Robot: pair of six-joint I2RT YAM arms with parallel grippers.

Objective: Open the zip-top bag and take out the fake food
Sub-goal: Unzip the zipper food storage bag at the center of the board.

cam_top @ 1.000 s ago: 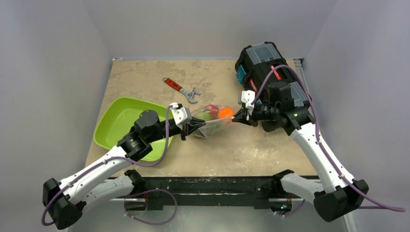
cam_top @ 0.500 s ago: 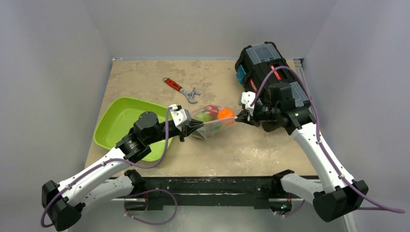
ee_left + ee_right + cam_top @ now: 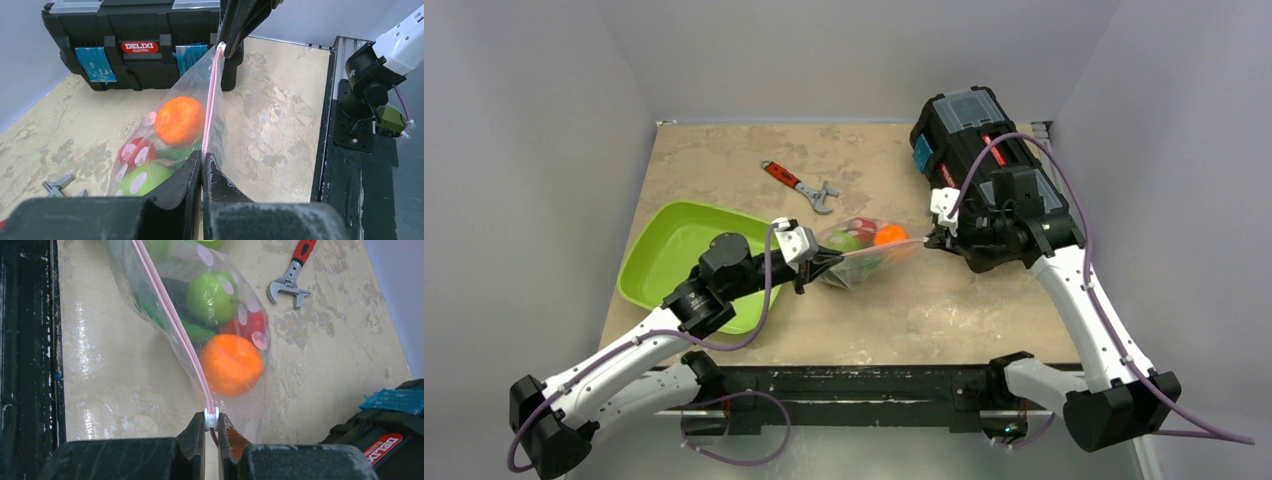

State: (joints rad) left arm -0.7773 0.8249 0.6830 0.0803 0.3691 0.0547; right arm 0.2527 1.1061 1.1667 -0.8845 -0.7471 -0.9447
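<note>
A shallow lime-green plastic tray (image 3: 656,262) sits at the left of the mottled beige tabletop (image 3: 724,160), partly under the left arm. Just right of it, the left gripper (image 3: 827,262) has its black fingers (image 3: 192,170) pressed together on the near end of the pink zip strip (image 3: 212,95) of a clear crinkly plastic zip-top bag (image 3: 864,255), which sits mid-table between the two arms. The fake food (image 3: 869,238) shows through the plastic: a round orange fruit (image 3: 231,364), a green ball (image 3: 212,297), a red piece (image 3: 250,325) and dark green pods (image 3: 197,332). Beyond the bag lies a red-handled grey wrench (image 3: 796,185), well apart. The strip runs taut to the right gripper (image 3: 211,421), whose fingers are pinched tight on the small white slider (image 3: 211,416) at the strip's far end. Behind that gripper stands a black plastic toolbox (image 3: 959,125) with clear lid panels.
</note>
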